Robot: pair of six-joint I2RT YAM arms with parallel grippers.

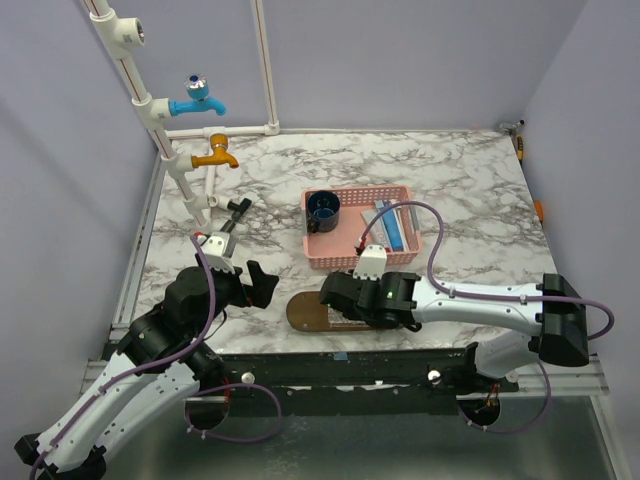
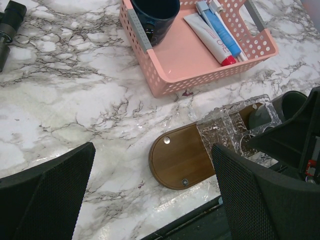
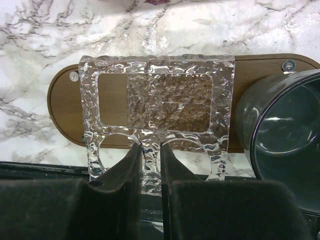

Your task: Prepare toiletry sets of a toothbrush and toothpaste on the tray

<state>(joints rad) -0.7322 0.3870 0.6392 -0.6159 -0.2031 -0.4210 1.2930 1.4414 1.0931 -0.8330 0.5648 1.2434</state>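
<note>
"Marble was all that lay under the left gripper (image 1: 255, 284)," the first observer said. "Its jaws stood spread as wide as they went, holding nothing, just left of the tray (image 2: 175, 160)."

"And the tray itself?" asked the second.

"Dark wood, lying crosswise at the table's near edge. Over its middle the right gripper (image 3: 150, 155) was pinched on the lower rim of a clear rippled holder (image 3: 155, 95). Whether the holder touched the wood could not be told. A dark cup (image 3: 285, 130) sat at the tray's right end."

"So no set was on it yet. Where were the paste and brushes?"

"In the pink basket (image 2: 165, 80) just beyond the tray, in its right half. The toothpaste (image 2: 210, 40) lay flat, the toothbrushes (image 2: 225, 32) close beside it on the right. All had their long axes running near to far, and the red cap pointed toward the arms."

"Which arm was nearer?"

"The right, by a little, but it was occupied. The free left gripper would likely have had to reach forward and rightward over the basket wall, closing across the tube's narrow width"
</note>
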